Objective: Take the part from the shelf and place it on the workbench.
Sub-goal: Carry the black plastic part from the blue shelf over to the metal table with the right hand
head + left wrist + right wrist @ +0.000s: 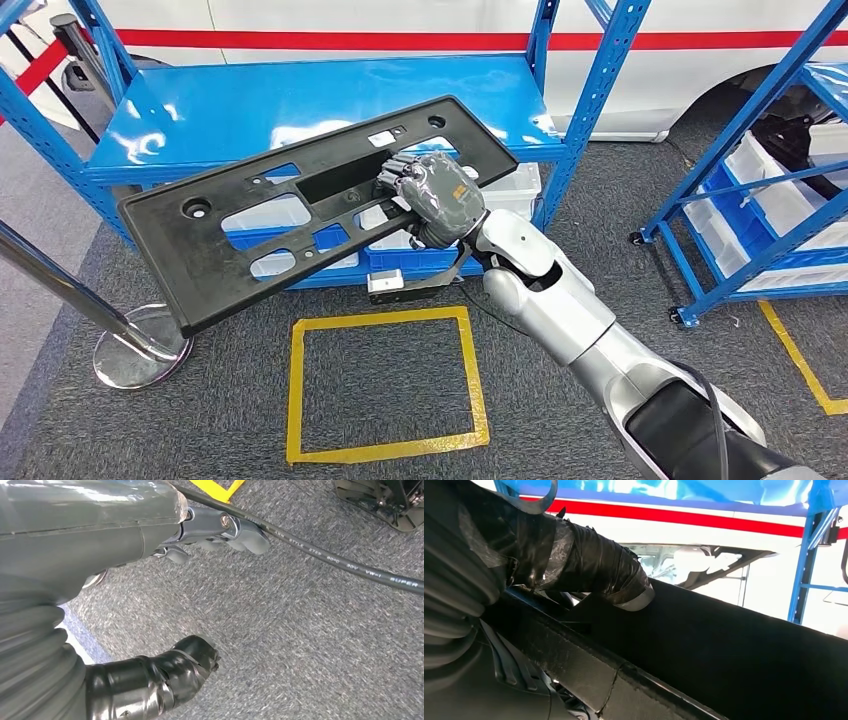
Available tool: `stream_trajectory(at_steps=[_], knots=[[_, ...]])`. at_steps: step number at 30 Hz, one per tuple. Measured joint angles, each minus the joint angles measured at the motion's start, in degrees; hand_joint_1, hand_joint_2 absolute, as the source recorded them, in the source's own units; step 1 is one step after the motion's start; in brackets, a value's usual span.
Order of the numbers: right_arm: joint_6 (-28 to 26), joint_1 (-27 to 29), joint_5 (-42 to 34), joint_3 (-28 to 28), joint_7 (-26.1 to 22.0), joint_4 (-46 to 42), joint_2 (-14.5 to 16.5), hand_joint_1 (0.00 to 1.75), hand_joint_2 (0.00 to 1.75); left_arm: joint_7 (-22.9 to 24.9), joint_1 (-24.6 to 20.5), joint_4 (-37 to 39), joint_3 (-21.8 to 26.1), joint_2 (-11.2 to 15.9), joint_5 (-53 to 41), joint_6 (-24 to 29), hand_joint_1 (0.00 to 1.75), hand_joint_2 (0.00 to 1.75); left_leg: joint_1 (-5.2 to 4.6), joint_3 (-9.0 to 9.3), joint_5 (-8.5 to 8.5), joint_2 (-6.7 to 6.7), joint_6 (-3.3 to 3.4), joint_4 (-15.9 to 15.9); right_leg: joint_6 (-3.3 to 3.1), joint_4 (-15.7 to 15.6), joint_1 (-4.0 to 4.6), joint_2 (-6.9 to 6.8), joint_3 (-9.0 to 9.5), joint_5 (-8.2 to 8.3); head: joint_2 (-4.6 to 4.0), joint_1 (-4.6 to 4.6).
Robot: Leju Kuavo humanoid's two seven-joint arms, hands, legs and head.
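While my right hand point(432, 195) is gripping the part point(300, 205) through one of its cut-outs, fingers curled over the inner edge and the thumb point(594, 572) pressing against its dark face, I am holding the long black panel tilted in the air in front of the blue shelf point(300, 100), its far corner overlapping the shelf's top board and its near end hanging lower toward the chrome stanchion base point(140, 345). My left hand point(150, 645) is hanging by my side over the grey carpet, holding nothing, fingers loosely apart, a black cable point(325, 555) hanging in the air close by it. I am judging the lift-off as done and the carry as the step in hand. No workbench is showing ahead of me, so the next move is calling for backing the panel clear of the blue uprights and turning without swinging its long end into the stanchion.
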Motion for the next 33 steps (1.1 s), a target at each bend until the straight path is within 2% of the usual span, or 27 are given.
stream_trajectory(at_steps=[7,10,11,13,14,16,17,18,19,21,23,25,27,28,29,30,31,32,33], knots=[[0.1,-0.1,-0.2,0.3,0.4,0.0,-0.8,1.75,1.75,0.0,0.0,0.4,0.0,0.0,-1.4,1.1,0.00,1.75,-0.10,-0.04,-0.03,-0.01,0.04,0.1,0.06,-0.1,-0.05,0.00,0.03,0.07,0.00,0.00],[0.1,-0.3,-0.2,0.3,0.5,0.0,-0.9,1.75,1.75,0.0,0.0,0.8,0.0,0.2,-2.0,1.8,0.00,1.75,-0.34,-0.17,0.09,-0.04,0.56,0.3,0.62,-0.5,-0.37,0.01,0.14,0.51,0.00,-0.01],[0.1,-0.3,-0.2,0.3,0.5,0.0,-1.0,1.75,1.75,0.0,0.0,1.0,0.0,0.2,-2.2,2.1,0.00,1.75,-0.08,-0.06,0.45,0.03,0.83,-0.2,0.82,-0.5,-0.40,0.03,0.09,0.46,0.00,-0.01],[0.1,-0.4,-0.2,0.4,0.6,0.0,-1.2,1.75,1.75,0.0,-0.1,1.5,0.0,0.1,-2.5,2.8,0.00,1.75,0.28,0.12,1.41,0.18,1.35,-1.2,0.94,1.0,-0.22,0.13,-0.60,-1.30,0.00,0.01],[0.0,-0.5,-0.2,0.4,0.6,0.0,-1.3,1.75,1.75,0.0,-0.1,1.7,0.0,0.1,-2.6,3.1,0.00,1.75,0.44,0.07,1.80,0.23,1.55,-1.7,0.86,3.5,-0.15,0.19,-1.59,-3.34,0.00,0.02],[0.0,-0.4,-0.2,0.5,0.6,0.1,-1.6,1.75,1.75,0.0,-0.1,2.2,0.0,0.0,-2.8,3.5,0.00,1.75,0.35,-0.51,2.17,0.08,1.69,-1.6,0.67,10.8,-0.11,0.30,-4.26,-7.80,0.00,0.02],[0.0,-0.3,-0.2,0.6,0.6,0.1,-1.7,1.75,1.75,0.0,-0.1,2.5,0.0,-0.1,-2.8,3.6,0.00,1.75,0.35,-0.89,2.30,-0.11,1.61,-1.5,0.63,14.1,-0.14,0.32,-5.27,-9.19,0.00,0.02],[0.0,-0.1,-0.2,0.7,0.6,0.2,-1.8,1.75,1.75,0.0,0.0,2.7,0.0,-0.1,-2.8,3.7,0.00,1.75,0.37,-1.30,2.43,-0.38,1.51,-1.2,0.61,15.5,-0.17,0.32,-5.39,-9.42,0.00,0.01],[0.0,-0.1,-0.2,0.8,0.6,0.3,-1.8,1.75,1.75,0.0,0.0,2.9,0.0,-0.2,-2.8,3.8,0.00,1.75,0.40,-1.74,2.55,-0.74,1.36,-0.9,0.56,14.8,-0.21,0.35,-4.47,-8.66,0.00,0.02],[0.0,-0.2,-0.2,1.0,0.6,0.3,-2.0,1.75,1.75,0.0,0.0,3.2,0.0,-0.4,-2.8,4.0,0.00,1.75,0.51,-2.57,2.77,-1.59,1.00,-0.3,0.26,8.0,-0.28,1.05,-0.16,-6.04,0.00,0.01],[0.0,-0.4,-0.2,1.1,0.6,0.3,-2.2,1.75,1.75,0.0,-0.1,3.4,0.0,-0.5,-2.8,4.0,0.00,1.75,0.53,-3.34,3.17,-2.48,0.28,0.2,-0.05,2.5,-0.15,2.26,3.07,-4.61,0.00,0.01],[0.0,-0.5,-0.2,1.1,0.6,0.3,-2.3,1.75,1.75,-0.1,-0.1,3.7,0.0,-0.6,-2.8,4.0,0.00,1.75,0.58,-3.80,3.89,-3.37,-0.78,0.1,-0.31,1.5,0.19,2.45,3.44,-4.25,0.00,0.01],[0.1,-0.6,-0.2,1.1,0.6,0.3,-2.3,1.75,1.75,-0.1,0.0,4.0,0.0,-0.5,-2.8,3.9,0.00,1.75,0.72,-4.22,4.21,-3.82,-1.72,-0.1,-1.09,0.8,0.10,1.44,3.10,-3.54,0.00,-0.01],[0.1,-0.7,-0.2,1.1,0.6,0.3,-2.3,1.75,1.75,-0.1,0.0,4.1,0.0,-0.5,-2.8,3.9,0.00,1.75,0.76,-4.70,3.33,-3.36,-2.05,0.6,-1.68,0.5,0.01,0.88,2.86,-2.99,0.00,-0.01],[0.1,-0.8,-0.2,1.1,0.6,0.3,-2.3,1.75,1.75,-0.1,0.0,4.2,0.0,-0.5,-2.8,3.8,0.00,1.75,0.79,-5.47,1.52,-2.64,-2.31,2.3,-2.20,0.1,-0.08,0.29,2.51,-2.39,0.00,-0.02],[0.1,-0.9,-0.2,1.1,0.6,0.3,-2.3,1.75,1.75,-0.1,-0.1,4.2,0.0,-0.6,-2.8,3.7,0.00,1.75,0.86,-6.51,-1.02,-1.71,-2.50,5.3,-2.56,0.0,0.02,-0.25,2.09,-1.87,0.00,-0.03],[0.2,-0.9,-0.2,1.1,0.6,0.3,-2.3,1.75,1.75,-0.1,-0.2,4.2,0.0,-0.6,-2.8,3.6,0.00,1.75,0.91,-7.60,-3.54,-1.10,-2.74,9.0,-2.80,0.0,0.14,-0.72,1.55,-1.45,0.00,-0.02],[0.2,-0.9,-0.2,1.1,0.6,0.3,-2.2,1.75,1.75,-0.1,-0.2,4.2,0.0,-0.7,-2.8,3.5,0.00,1.75,0.98,-8.50,-5.30,-0.81,-2.96,12.6,-2.86,0.1,0.26,-1.26,0.95,-1.07,0.00,-0.02],[0.2,-0.9,-0.2,1.1,0.6,0.3,-2.2,1.75,1.75,-0.1,-0.2,4.2,0.0,-0.8,-2.8,3.5,0.00,1.75,1.04,-8.78,-5.89,-0.67,-3.13,15.0,-2.88,0.2,0.35,-1.78,0.32,-0.70,0.00,-0.01]])
